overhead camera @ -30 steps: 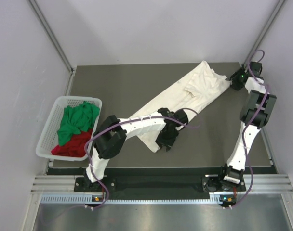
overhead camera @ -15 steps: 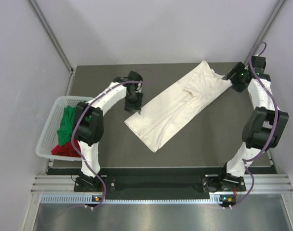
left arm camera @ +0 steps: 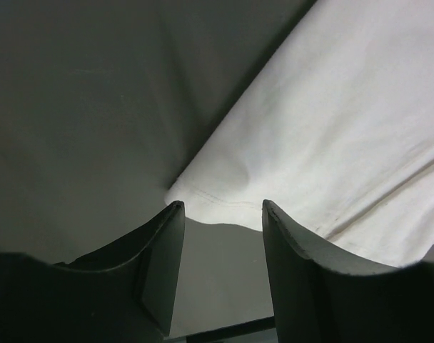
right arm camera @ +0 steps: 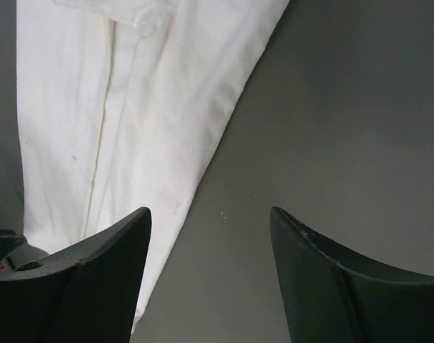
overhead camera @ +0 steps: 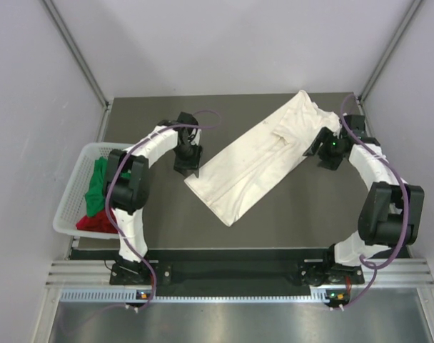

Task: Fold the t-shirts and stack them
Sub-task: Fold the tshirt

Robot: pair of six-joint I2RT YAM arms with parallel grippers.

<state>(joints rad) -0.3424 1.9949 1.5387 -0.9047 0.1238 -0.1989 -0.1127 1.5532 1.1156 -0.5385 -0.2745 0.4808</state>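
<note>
A cream-white t-shirt (overhead camera: pixel 263 153) lies folded lengthwise in a long diagonal strip on the dark table (overhead camera: pixel 324 207), from front left to back right. My left gripper (overhead camera: pixel 189 170) hovers open at its left hem corner (left arm camera: pixel 203 193), nothing between the fingers. My right gripper (overhead camera: pixel 313 147) stands open beside the shirt's right long edge (right arm camera: pixel 217 143), near the collar end, over bare table. A green t-shirt (overhead camera: pixel 99 186) and a red t-shirt (overhead camera: pixel 96 221) lie bunched in the basket.
A white plastic mesh basket (overhead camera: pixel 71 193) stands at the table's left edge. Grey walls close in the back and both sides. The arms' bases sit on the rail along the front.
My left arm swung from the shirt's front end over to its left corner and opened. My right gripper left the collar end, opened and moved inward beside the shirt's right edge.
</note>
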